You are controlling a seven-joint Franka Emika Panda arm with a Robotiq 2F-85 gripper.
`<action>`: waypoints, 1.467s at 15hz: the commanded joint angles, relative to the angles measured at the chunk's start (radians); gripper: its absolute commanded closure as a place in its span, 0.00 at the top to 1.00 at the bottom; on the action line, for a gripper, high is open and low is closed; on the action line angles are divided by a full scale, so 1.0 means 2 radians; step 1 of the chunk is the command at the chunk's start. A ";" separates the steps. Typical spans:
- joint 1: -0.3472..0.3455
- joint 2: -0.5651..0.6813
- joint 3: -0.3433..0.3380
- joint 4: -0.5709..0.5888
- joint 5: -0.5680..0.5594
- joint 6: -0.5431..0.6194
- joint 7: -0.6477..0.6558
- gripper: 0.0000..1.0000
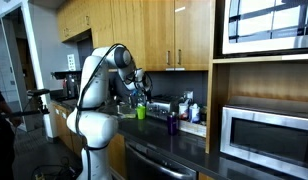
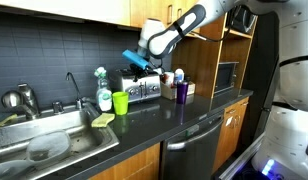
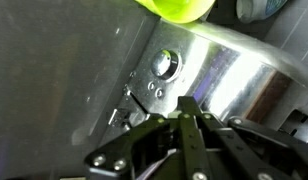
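Jaws: mine, closed together in the wrist view, tips meeting with nothing between them.
Toaster [image 3: 229, 80]: steel, right below my jaws; contact cannot be told. It stands at the back of the bench [image 2: 184, 118].
Knob [image 3: 166, 63]: on the toaster's face, just ahead of my jaws.
Green cup [image 2: 120, 102]: upright, just beside the toaster, towards the sink [image 2: 56, 138].
Purple cup [image 2: 181, 91]: upright, on the toaster's other side.

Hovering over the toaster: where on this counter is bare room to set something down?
Bare counter runs along the front edge, in front of the green cup, toaster and purple cup, on toward the microwave. Crowded: the strip at the back wall with the bottles, and the sponge beside the sink rim. The gripper hangs above the toaster.
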 commanded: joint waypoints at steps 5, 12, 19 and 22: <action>0.015 -0.004 -0.029 0.004 -0.014 -0.014 0.033 0.00; 0.013 -0.011 -0.032 -0.004 -0.014 -0.038 0.039 0.00; 0.009 -0.009 -0.032 -0.010 -0.007 -0.046 0.038 0.00; 0.008 -0.008 -0.031 -0.014 -0.004 -0.040 0.036 0.00</action>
